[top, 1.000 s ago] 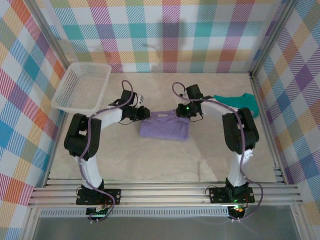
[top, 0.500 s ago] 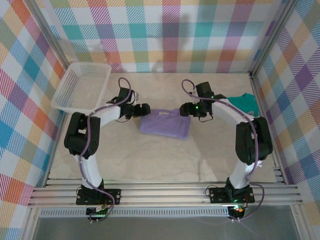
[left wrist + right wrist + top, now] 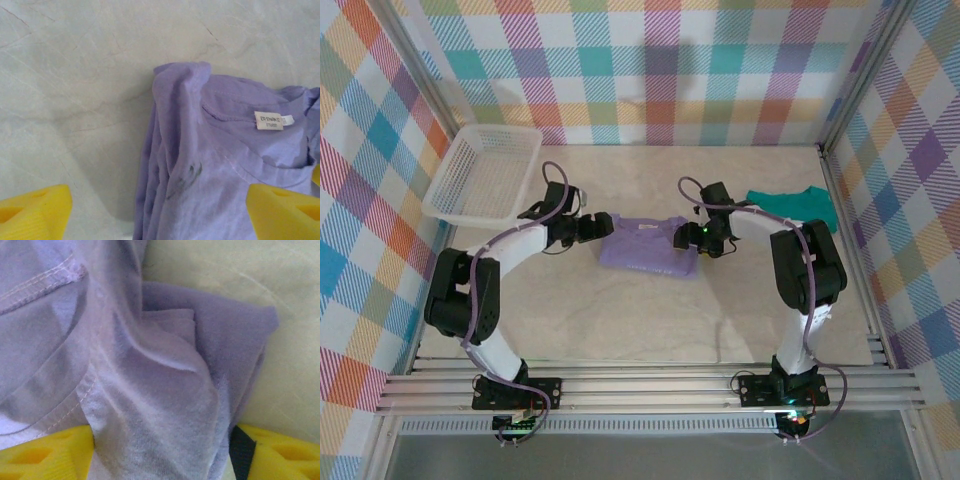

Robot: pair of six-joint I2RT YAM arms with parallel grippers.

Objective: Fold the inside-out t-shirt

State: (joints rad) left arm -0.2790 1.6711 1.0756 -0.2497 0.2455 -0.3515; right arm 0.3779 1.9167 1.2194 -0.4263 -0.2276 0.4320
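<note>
Reaching inward from both sides, left gripper point(image 3: 605, 226) spread wide, right gripper point(image 3: 682, 237) parted, over t-shirt point(image 3: 645, 255) edges.

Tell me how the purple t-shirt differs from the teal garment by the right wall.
Colour: the purple t-shirt is lavender; the teal garment is blue-green. Pose: the purple t-shirt is folded into a layered rectangle; the teal garment lies spread flatter. Place: the purple t-shirt sits in the middle of the table; the teal garment lies at its right edge. Both are soft cloth resting on the table.
</note>
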